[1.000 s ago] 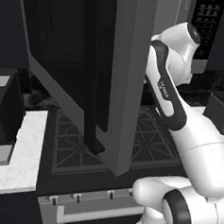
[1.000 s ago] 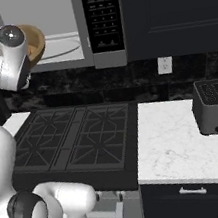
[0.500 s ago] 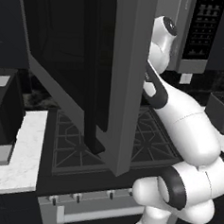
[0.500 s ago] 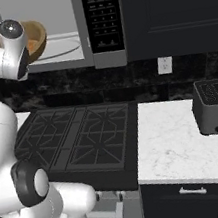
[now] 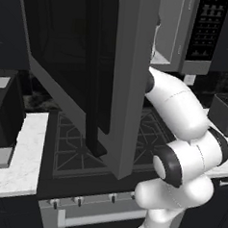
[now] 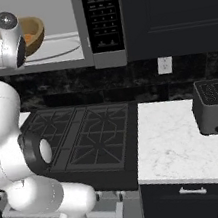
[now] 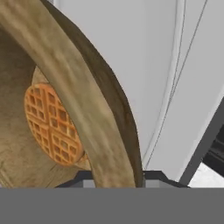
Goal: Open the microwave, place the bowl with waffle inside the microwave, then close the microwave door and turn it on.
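Wooden bowl [image 7: 87,113] with waffle [image 7: 52,127] | inside microwave [image 6: 106,55], door [image 5: 89,75] open | gripper [image 7: 114,175] clamped on rim | you should lower flat onto turntable [image 6: 59,47] before releasing.

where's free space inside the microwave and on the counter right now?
Inside the microwave, the turntable right of the bowl is bare up to the button-panel wall. On the marble counter, the patch between stove and toaster is free. Crowded: the cavity's left side, where the gripper grips the bowl beside the open microwave door.
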{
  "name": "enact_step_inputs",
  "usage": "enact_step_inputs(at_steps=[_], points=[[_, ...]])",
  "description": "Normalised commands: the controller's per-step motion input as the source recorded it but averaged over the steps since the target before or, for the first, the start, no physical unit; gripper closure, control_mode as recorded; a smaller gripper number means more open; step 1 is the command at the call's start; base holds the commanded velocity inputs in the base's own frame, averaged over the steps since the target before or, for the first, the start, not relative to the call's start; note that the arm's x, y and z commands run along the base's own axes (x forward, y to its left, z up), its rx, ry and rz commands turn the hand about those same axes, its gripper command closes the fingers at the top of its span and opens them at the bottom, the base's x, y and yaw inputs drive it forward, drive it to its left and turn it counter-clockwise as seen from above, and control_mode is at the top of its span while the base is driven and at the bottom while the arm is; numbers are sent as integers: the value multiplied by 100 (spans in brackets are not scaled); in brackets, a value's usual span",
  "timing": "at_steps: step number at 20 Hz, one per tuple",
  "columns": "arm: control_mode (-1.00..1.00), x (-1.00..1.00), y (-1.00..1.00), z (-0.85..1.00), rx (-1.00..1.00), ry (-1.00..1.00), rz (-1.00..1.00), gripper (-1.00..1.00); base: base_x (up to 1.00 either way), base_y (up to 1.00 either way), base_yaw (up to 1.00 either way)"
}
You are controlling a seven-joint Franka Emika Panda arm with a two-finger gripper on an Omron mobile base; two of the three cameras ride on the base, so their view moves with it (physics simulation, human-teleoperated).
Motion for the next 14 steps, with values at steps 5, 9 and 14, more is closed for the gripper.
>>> enact_step_inputs(at_steps=[5, 9, 14], points=[[-100, 13, 0, -9, -3, -1, 0, -100, 0, 0, 0], [-100, -12, 0, -18, -1, -9, 0, -100, 0, 0, 0], [-100, -95, -9, -9, -1, -30, 0, -100, 0, 0, 0]])
